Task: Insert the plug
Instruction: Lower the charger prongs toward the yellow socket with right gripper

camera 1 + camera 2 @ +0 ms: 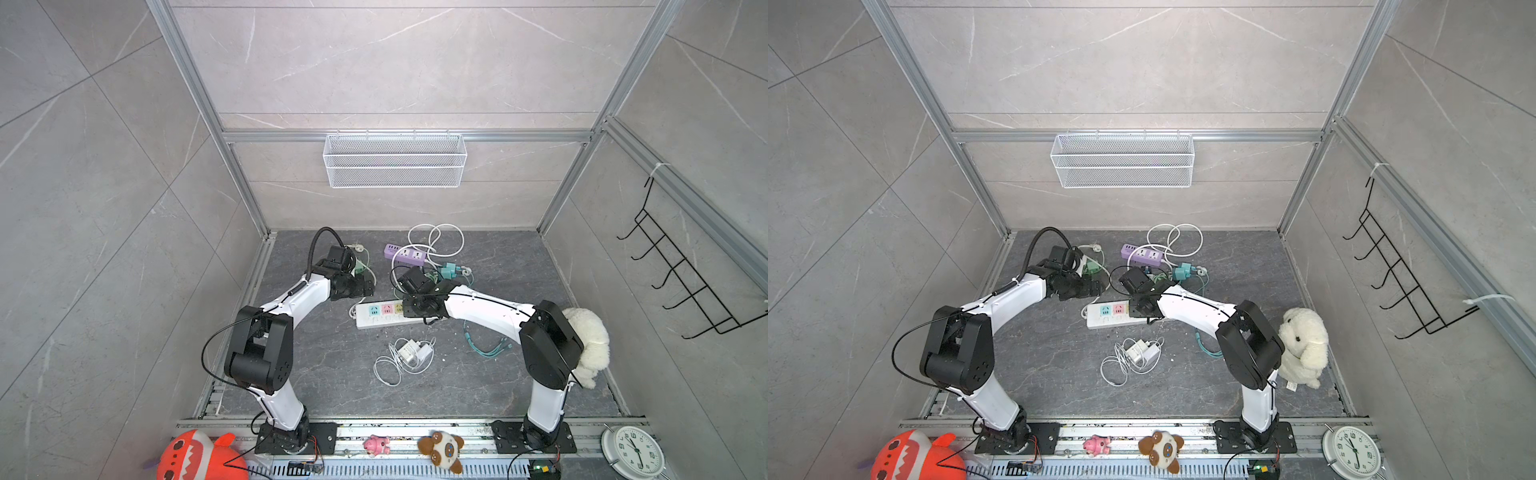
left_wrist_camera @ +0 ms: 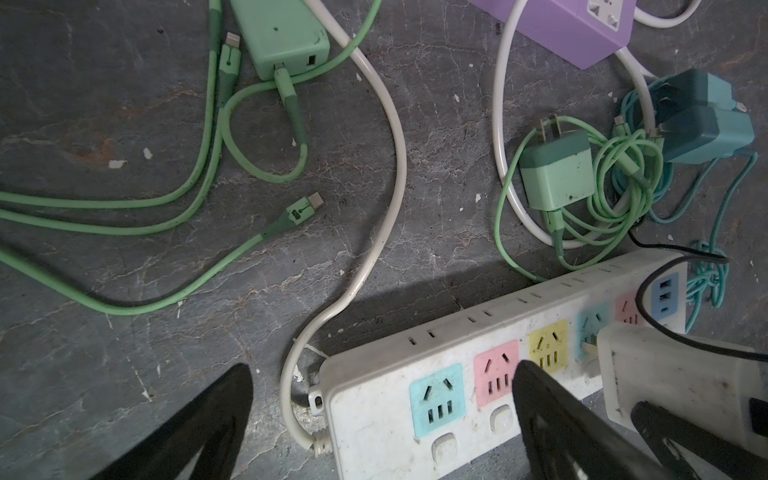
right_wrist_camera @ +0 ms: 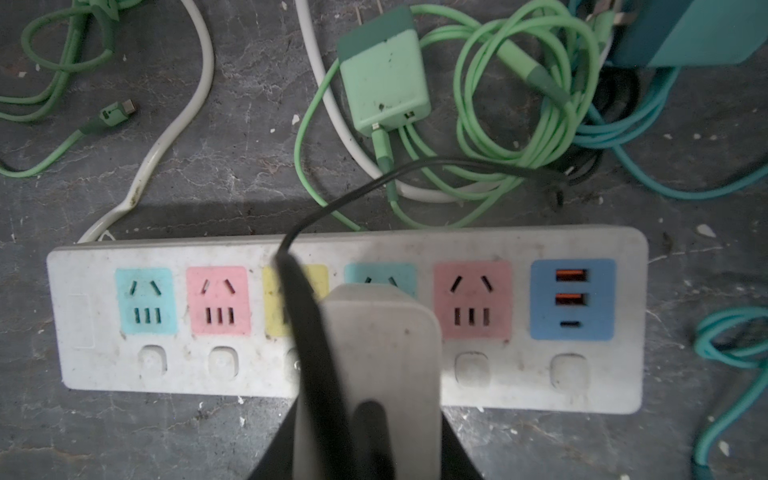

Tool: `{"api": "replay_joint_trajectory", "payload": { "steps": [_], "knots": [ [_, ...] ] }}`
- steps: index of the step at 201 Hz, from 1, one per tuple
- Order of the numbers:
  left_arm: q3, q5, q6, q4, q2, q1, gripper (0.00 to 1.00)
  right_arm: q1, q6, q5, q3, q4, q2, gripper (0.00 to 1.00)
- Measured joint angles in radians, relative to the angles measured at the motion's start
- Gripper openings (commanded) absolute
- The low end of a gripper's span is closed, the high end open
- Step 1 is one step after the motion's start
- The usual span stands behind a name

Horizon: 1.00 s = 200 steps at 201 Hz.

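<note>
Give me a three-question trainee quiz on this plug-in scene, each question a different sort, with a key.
1. What is the right tool shut on? A. white charger B. purple power strip C. nothing
2. True or false: the left tool is shut on a green cable.
3. Fill in: on the white power strip, the USB ports sit in a ___ panel.
Key: 1 A; 2 false; 3 blue.
</note>
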Motion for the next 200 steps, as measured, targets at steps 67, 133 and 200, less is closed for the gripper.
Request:
{"api": "replay_joint_trajectory", "payload": {
  "steps": [67,133,200],
  "knots": [
    [-0.007,0.0,0.0,0.002,-0.001,0.0,1.0,0.013,-0.015,0.011,0.0,-0.014,-0.024,0.08],
    [-0.011,0.0,0.0,0.002,-0.007,0.0,1.0,0.016,-0.018,0.035,0.0,-0.03,-0.024,0.07],
    [-0.011,0.0,0.0,0.002,-0.009,0.0,1.0,0.017,-0.018,0.04,0.01,-0.029,0.002,0.07]
  ]
}}
